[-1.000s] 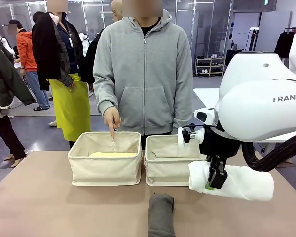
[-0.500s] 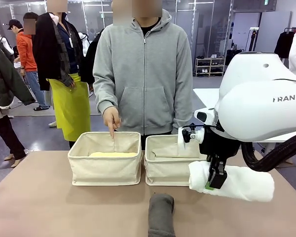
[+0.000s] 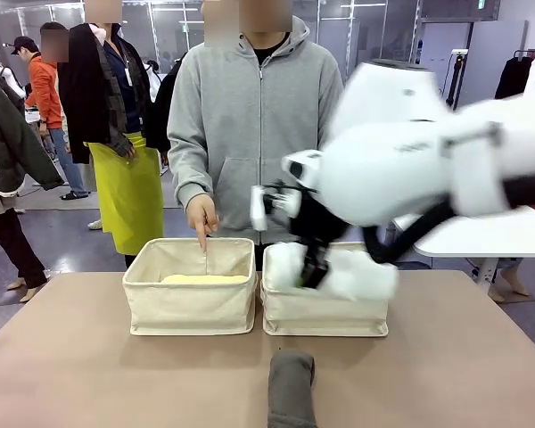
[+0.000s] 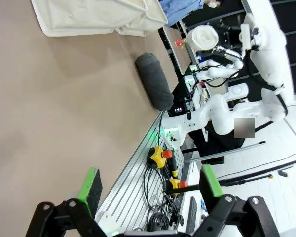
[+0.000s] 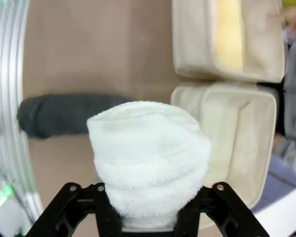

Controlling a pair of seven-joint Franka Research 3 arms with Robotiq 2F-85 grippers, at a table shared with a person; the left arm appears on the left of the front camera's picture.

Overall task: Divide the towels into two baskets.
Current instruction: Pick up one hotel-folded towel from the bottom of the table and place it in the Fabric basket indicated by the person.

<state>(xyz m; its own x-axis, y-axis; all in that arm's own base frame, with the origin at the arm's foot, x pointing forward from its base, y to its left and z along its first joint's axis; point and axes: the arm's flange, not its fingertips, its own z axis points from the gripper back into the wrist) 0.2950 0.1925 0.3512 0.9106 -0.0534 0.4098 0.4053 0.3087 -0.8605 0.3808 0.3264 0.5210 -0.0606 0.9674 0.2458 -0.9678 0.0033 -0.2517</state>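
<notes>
Right gripper (image 3: 314, 270) clamped on the white towel (image 3: 357, 275), basket (image 3: 325, 316) just beneath; left gripper (image 4: 150, 183) spread wide over bare table (image 4: 64, 123).

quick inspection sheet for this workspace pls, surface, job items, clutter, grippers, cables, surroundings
surface: tan table, flat, no spills seen
job's things: two baskets side by side; left basket holds the pale yellow towel; white towel held over the right basket; dark grey towel lies on the table in front
clutter: nothing seen
grippers: right gripper shut on the white towel; left gripper open, holding nothing
cables: black cables below the table's edge rail
surroundings: person at the far side, hand pointing into the left basket; other people behind
</notes>
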